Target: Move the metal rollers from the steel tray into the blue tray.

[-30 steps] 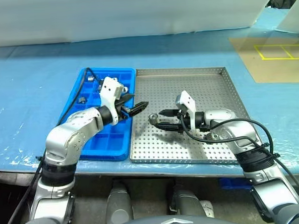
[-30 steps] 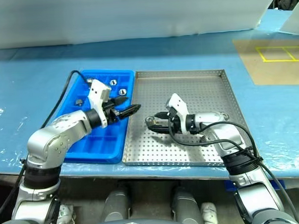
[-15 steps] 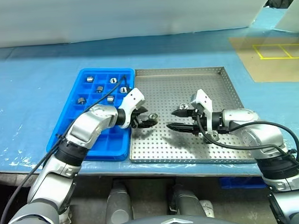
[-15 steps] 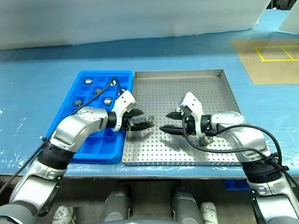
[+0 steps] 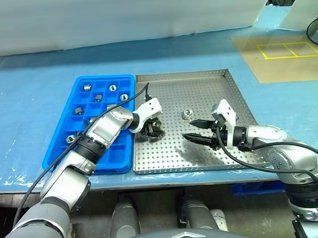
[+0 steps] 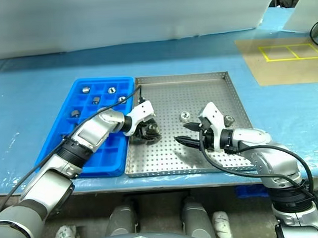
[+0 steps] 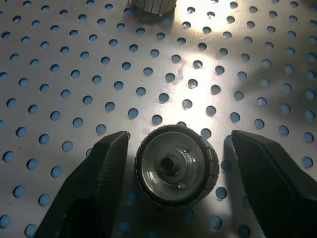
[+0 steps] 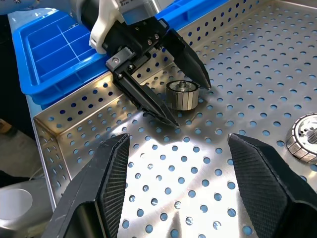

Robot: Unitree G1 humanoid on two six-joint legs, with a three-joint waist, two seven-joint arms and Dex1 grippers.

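Observation:
The steel tray (image 5: 200, 85) lies in the middle, with the blue tray (image 5: 62, 147) against its left side. Several metal rollers (image 5: 98, 97) sit in the blue tray's compartments. My left gripper (image 5: 154, 132) is down on the steel tray's floor near its left rim. It is open, with one finger on each side of an upright roller (image 7: 176, 166), and a gap shows at the right finger (image 7: 257, 163). Another roller (image 5: 186, 114) stands a little further right. My right gripper (image 5: 188, 130) hovers open over the tray's middle, pointing at the left gripper, with nothing in it.
Blue sheeting (image 5: 30, 82) covers the table around both trays. A brown board with yellow tape (image 5: 283, 61) lies at the far right. A black cable (image 5: 70, 149) from my left arm runs over the blue tray. The steel tray's low rim (image 5: 134, 130) stands right beside my left gripper.
My left gripper swung from above the blue tray to the steel tray and sank to its floor around a roller. My right gripper drew back to the right. The camera view also shifted.

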